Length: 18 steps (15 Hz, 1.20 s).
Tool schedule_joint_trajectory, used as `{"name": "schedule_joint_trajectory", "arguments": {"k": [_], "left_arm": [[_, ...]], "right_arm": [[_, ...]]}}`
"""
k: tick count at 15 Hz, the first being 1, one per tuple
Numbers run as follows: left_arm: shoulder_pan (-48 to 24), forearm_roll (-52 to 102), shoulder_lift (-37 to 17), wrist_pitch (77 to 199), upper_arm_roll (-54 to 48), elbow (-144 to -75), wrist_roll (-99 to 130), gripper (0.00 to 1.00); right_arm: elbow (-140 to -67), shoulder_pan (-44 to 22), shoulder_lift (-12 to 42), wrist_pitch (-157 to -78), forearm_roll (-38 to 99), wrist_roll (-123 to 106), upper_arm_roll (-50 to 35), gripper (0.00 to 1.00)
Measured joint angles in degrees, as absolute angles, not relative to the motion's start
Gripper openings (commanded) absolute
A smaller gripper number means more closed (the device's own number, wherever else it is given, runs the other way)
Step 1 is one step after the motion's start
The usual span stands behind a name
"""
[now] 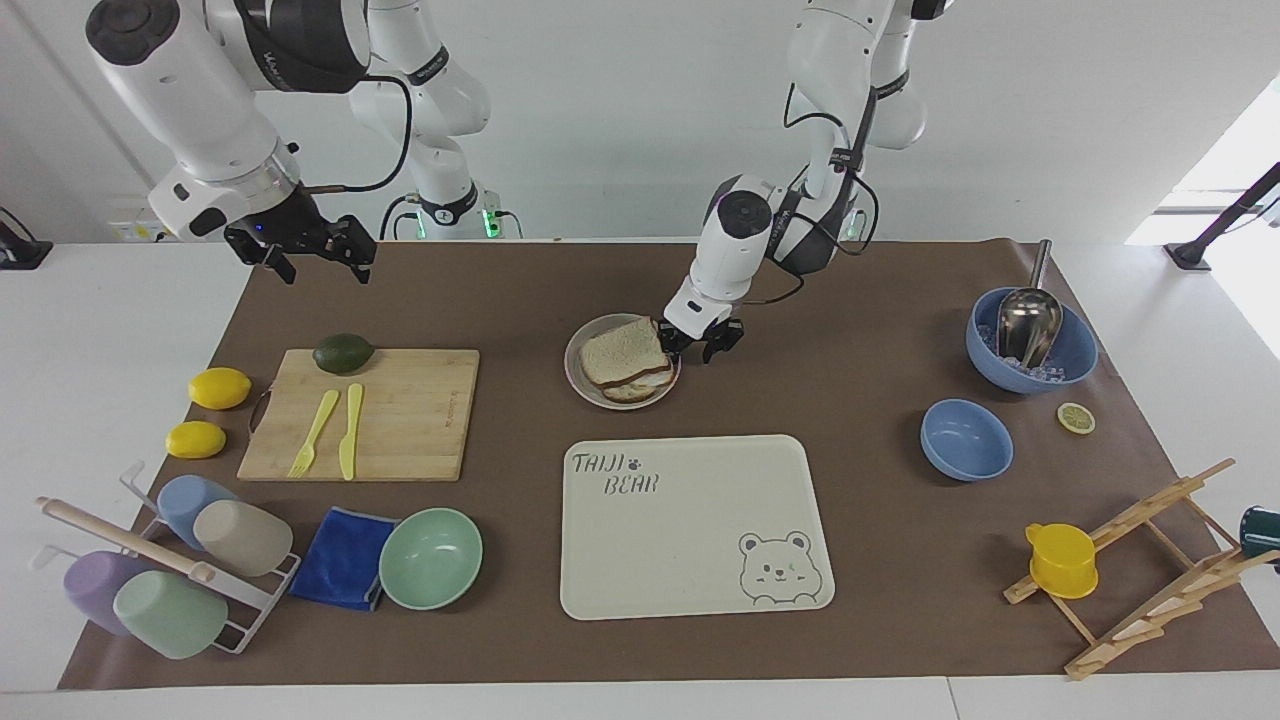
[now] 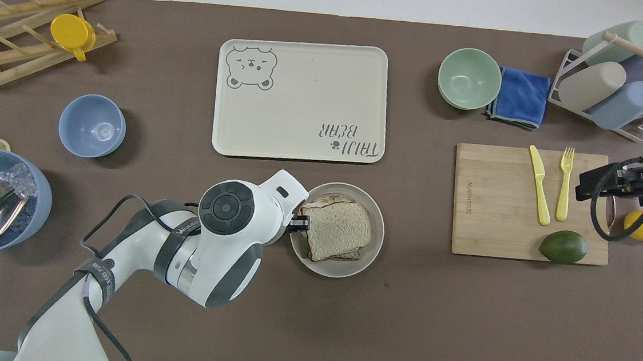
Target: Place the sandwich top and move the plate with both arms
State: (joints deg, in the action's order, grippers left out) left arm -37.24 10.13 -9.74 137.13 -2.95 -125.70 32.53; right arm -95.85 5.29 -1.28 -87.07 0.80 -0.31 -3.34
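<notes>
The plate point(image 1: 590, 392) sits mid-table, nearer to the robots than the bear tray. The sandwich top point(image 1: 622, 349) lies on a lower slice on the plate and also shows in the overhead view point(image 2: 340, 231). My left gripper point(image 1: 697, 348) is low at the plate's rim point(image 2: 373, 253), on the side toward the left arm's end. It is open, with one finger point(image 2: 301, 222) over the rim beside the bread. My right gripper point(image 1: 318, 255) is open and empty. It is raised over the mat at the right arm's end, close to the cutting board point(image 2: 496, 217).
A bear tray point(image 1: 690, 520) lies farther from the robots than the plate. The cutting board point(image 1: 410, 420) holds an avocado point(image 1: 343, 352), a yellow fork and a knife. Two lemons, a cup rack, a mint bowl point(image 1: 430, 558), two blue bowls and a wooden rack ring the mat.
</notes>
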Motion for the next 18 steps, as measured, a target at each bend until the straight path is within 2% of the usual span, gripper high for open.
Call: {"name": "schedule_joint_trajectory", "arguments": {"k": [5, 9, 12, 18], "left_arm": [[-37.8, 10.4, -9.7, 137.4, -3.1, -125.7, 32.5, 0.25], [-38.6, 10.5, -9.9, 137.6, -3.1, -125.7, 32.5, 0.17], [-38.8, 10.5, -10.1, 138.0, -3.1, -125.7, 32.5, 0.00], [-38.8, 10.9, -9.8, 138.3, -3.1, -125.6, 32.4, 0.00]], "right_arm": [[-95.8, 5.4, -1.3, -87.1, 0.8, -0.5, -3.5, 1.00], [-95.8, 5.2, -1.3, -87.1, 0.8, -0.5, -3.5, 1.00], [-95.8, 4.9, -1.3, -87.1, 0.8, -0.5, -3.6, 1.00], [-95.8, 4.9, -1.3, -87.1, 0.8, -0.5, -3.6, 1.00]]}}
